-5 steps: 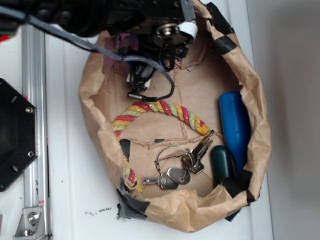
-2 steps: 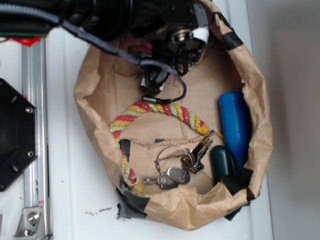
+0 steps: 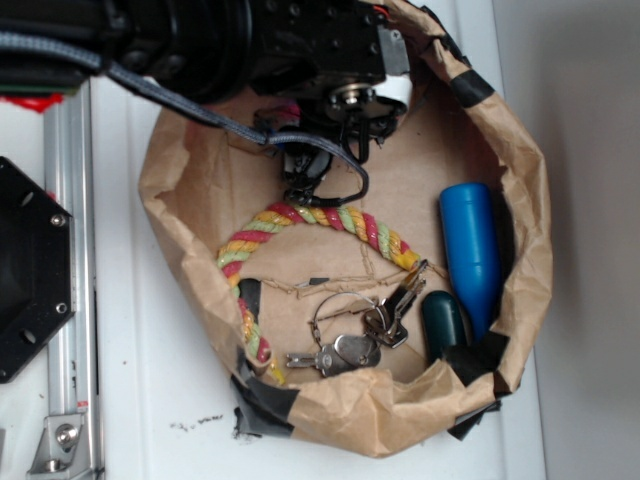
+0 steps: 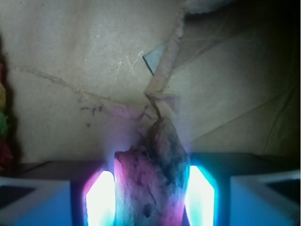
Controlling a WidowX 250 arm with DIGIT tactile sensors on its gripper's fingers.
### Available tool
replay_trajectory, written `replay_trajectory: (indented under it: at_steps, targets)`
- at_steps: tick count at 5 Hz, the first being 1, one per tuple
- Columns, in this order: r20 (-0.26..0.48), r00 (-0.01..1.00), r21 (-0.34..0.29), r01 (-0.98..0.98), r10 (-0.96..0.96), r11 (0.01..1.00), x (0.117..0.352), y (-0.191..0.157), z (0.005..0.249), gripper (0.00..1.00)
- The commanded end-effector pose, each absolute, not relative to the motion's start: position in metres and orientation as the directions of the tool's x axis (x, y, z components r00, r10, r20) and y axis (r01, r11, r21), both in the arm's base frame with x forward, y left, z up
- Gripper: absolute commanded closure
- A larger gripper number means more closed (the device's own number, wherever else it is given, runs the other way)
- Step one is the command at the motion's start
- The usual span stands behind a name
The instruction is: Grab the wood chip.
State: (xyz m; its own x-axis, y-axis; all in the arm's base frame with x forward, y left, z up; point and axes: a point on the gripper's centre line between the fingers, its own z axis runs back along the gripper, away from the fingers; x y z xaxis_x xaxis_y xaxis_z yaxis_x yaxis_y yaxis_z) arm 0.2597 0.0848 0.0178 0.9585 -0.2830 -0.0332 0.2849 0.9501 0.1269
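The wood chip point(image 4: 150, 179), a rough jagged sliver, stands between the two glowing pads point(image 4: 99, 197) in the wrist view and touches both. My gripper point(image 4: 150, 200) is shut on the wood chip, whose pointed end reaches toward a torn paper flap point(image 4: 162, 75) on the brown floor. In the exterior view the gripper point(image 3: 300, 172) sits under the black arm at the top of the paper bag, just above the rope, and the chip is hidden there.
The crumpled paper bag rim point(image 3: 350, 415) rings everything. Inside lie a multicoloured rope point(image 3: 320, 217), a blue cylinder point(image 3: 470, 250) at the right, a dark green object point(image 3: 445, 325) and a bunch of keys point(image 3: 350, 345). A metal rail point(image 3: 70, 250) runs along the left.
The arm and gripper have shifted to the right and slightly toward the rope. The bag's left rim has bulged outward.
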Motion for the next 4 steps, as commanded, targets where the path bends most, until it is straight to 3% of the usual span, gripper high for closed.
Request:
replay_trajectory:
  at_steps: [1,2,4]
  targets:
    - [0.096,0.971,0.097,0.212,-0.221,0.972,0.257,0.043,0.118,1.0]
    - [0.088,0.983,0.087,0.154,-0.162,0.984,0.259,0.031,0.149,1.0]
    - [0.068,0.987,0.131,0.138,-0.148,0.982,0.265,0.021,0.135,1.0]
